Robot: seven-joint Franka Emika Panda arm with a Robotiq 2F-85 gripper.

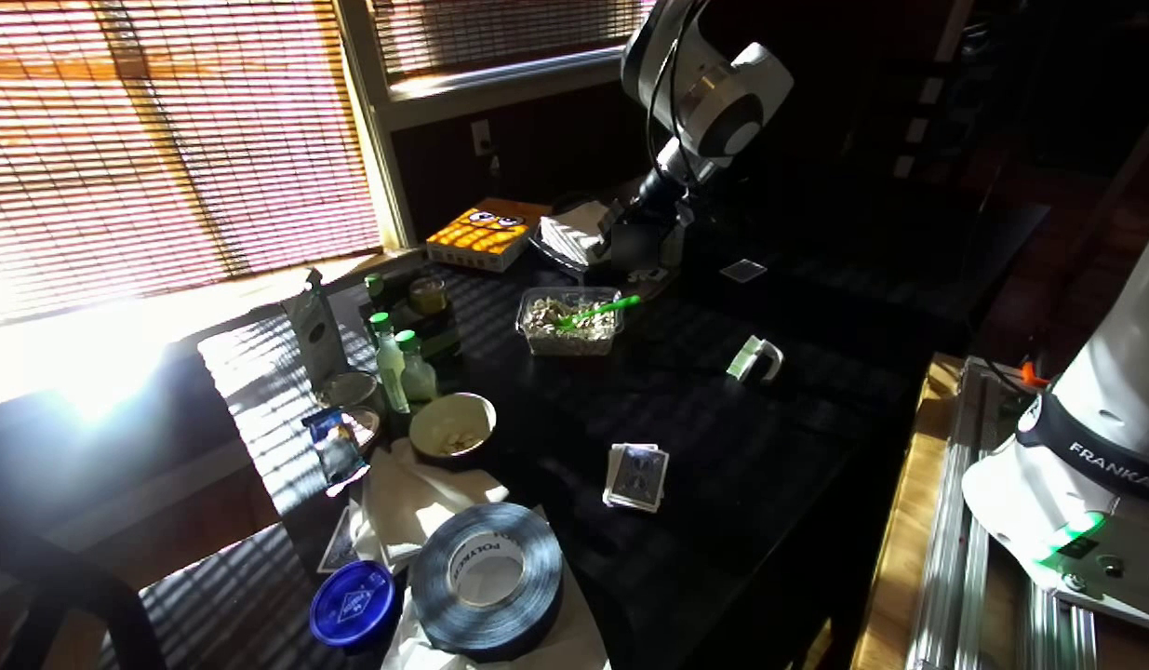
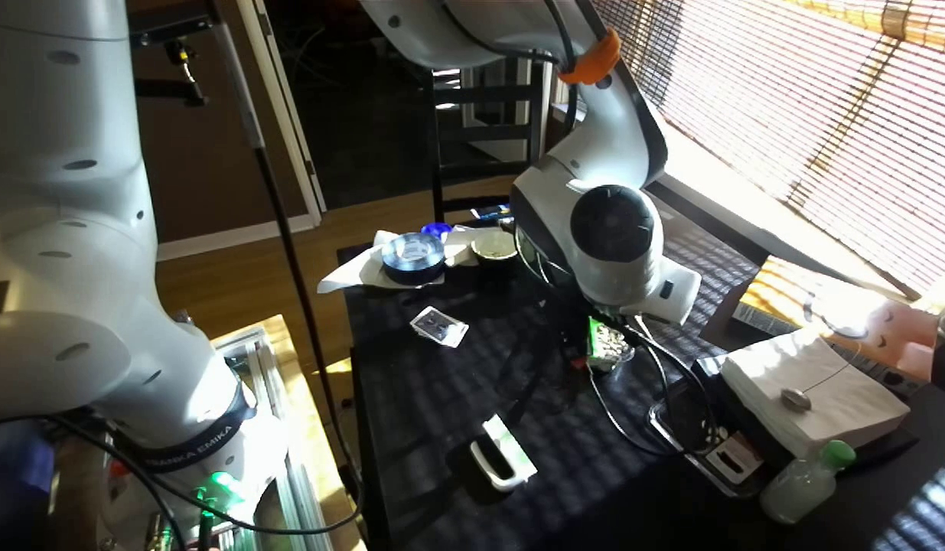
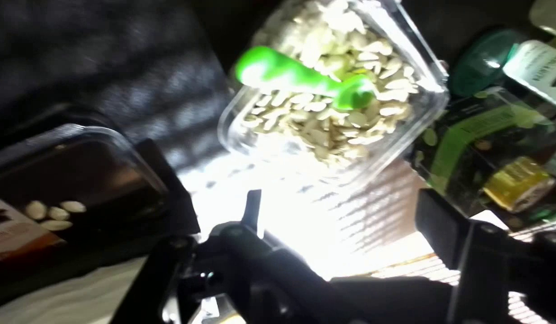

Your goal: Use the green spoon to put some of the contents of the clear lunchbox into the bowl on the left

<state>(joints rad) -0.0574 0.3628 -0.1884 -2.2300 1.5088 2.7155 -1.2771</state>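
The clear lunchbox [image 1: 571,342] stands on the black table and holds pale seeds. It also shows in an exterior view [image 2: 611,353], partly behind the arm, and in the wrist view [image 3: 422,96]. The green spoon [image 1: 600,312] lies in it, with its handle over the rim; it is large in the wrist view [image 3: 296,78]. The pale bowl [image 1: 453,423] has some pale pieces at the bottom; it also shows in an exterior view [image 2: 493,246] and is out of the wrist view. My gripper [image 3: 343,213] is open with nothing between its fingers.
A dark tray with a few seeds [image 3: 102,180] and stacked napkins [image 2: 816,390] are near the gripper. A yellow box [image 1: 481,233] is behind. Green-capped bottles [image 1: 388,363] stand near the bowl. Cards [image 1: 637,476], tape [image 1: 527,577] and a white-handled object [image 1: 749,358] lie nearer.
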